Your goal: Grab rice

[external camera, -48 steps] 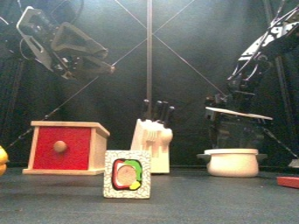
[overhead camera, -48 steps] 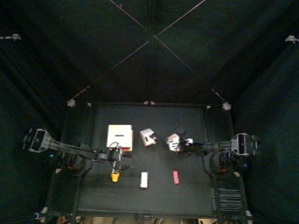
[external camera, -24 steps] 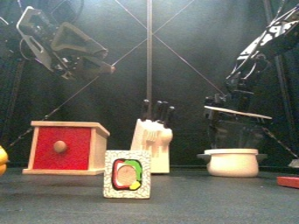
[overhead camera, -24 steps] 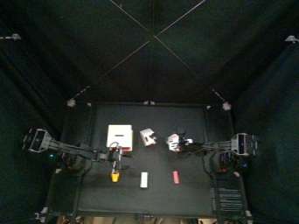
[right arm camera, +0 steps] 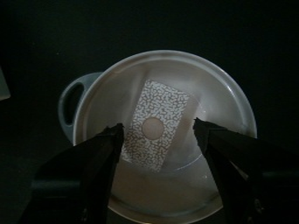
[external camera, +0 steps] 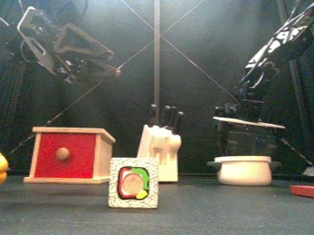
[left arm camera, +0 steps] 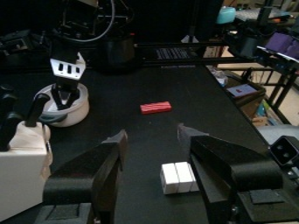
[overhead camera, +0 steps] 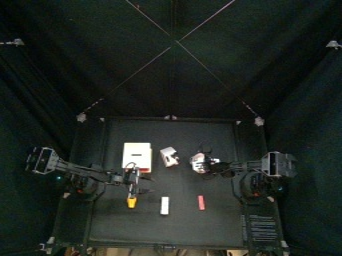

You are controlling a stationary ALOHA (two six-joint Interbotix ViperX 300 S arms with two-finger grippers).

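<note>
A white pot [right arm camera: 158, 109] with a side handle stands on the table right of the middle and also shows in the top view [overhead camera: 199, 161] and the front view [external camera: 243, 170]. Its inside looks pale; I cannot tell rice apart from the pot. My right gripper [right arm camera: 160, 131] hangs straight above it, open. My left gripper [left arm camera: 152, 134] is open and empty, raised at the table's left [overhead camera: 132, 178].
A red-fronted wooden drawer box [external camera: 70, 154], a white knife block [external camera: 160, 151] and a sushi-patterned block [external camera: 134, 182] stand left of the pot. A white block [left arm camera: 177, 177], a red block [left arm camera: 156, 107] and an orange item [overhead camera: 132, 201] lie near the front.
The right arm has shifted slightly and its gripper has dipped a little over the pot. The left arm has not moved.
</note>
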